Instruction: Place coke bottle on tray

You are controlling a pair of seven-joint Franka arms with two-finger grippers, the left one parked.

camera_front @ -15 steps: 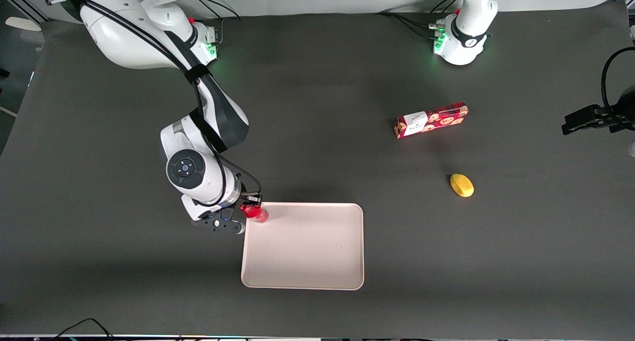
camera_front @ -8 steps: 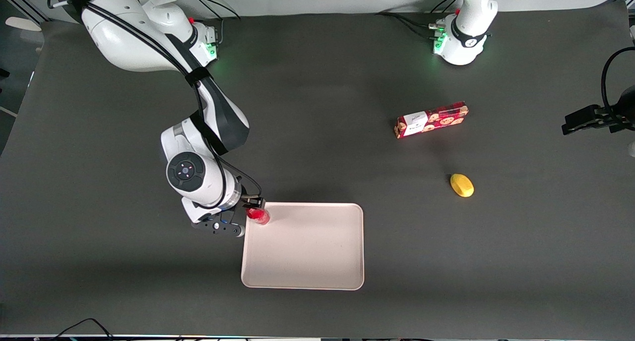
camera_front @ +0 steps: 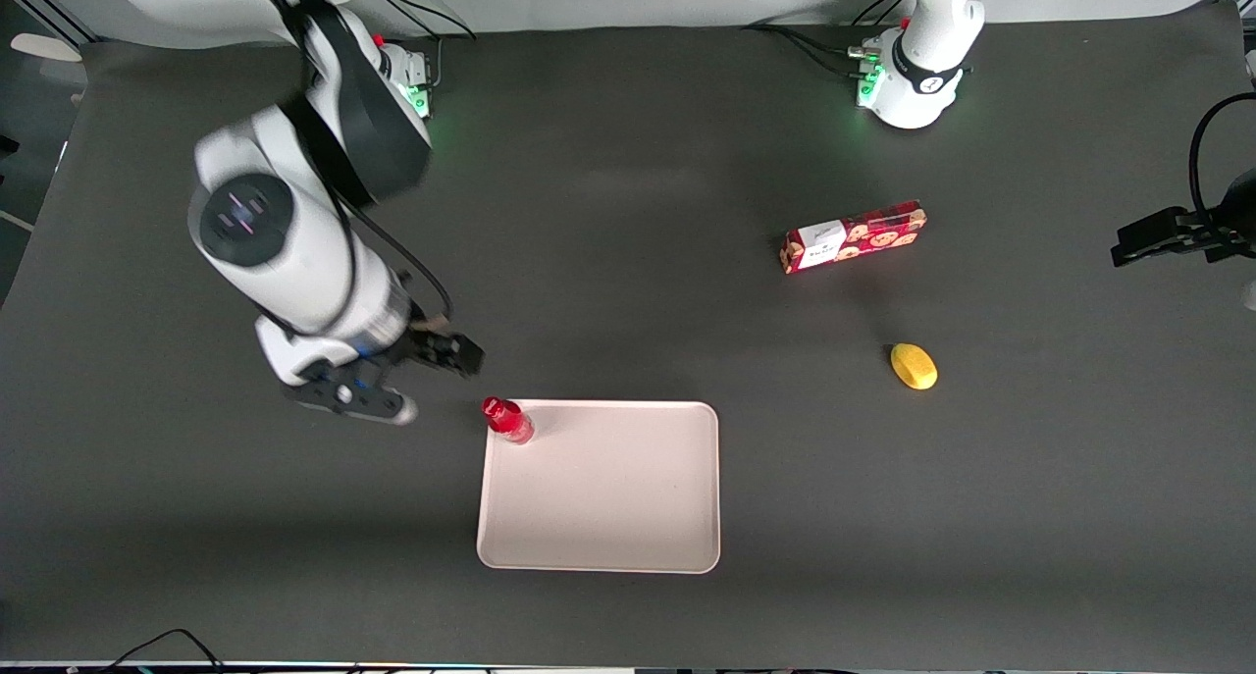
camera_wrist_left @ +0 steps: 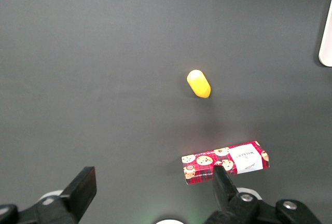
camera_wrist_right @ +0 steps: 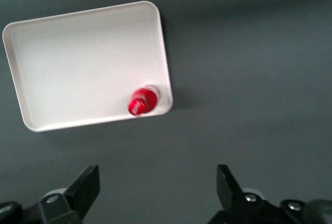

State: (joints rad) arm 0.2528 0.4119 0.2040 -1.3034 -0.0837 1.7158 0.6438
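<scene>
We see the long red cookie box [camera_front: 854, 236] and yellow lemon-like lump [camera_front: 914, 366] well toward the parked arm's end of the dark worktop [camera_front: 628, 291], small red coke bottle [camera_front: 507, 421] upright in a corner of the pale pinkish rectangular tray [camera_front: 608, 497], claw [camera_wrist_right: 158, 190] raised clear of it, spread open, empty.

Robot lab bench.
Dark mat [camera_front: 628, 213] under the gripper [camera_front: 412, 385], bolted arm bases [camera_front: 908, 80], trailing cables [camera_front: 814, 41].
</scene>
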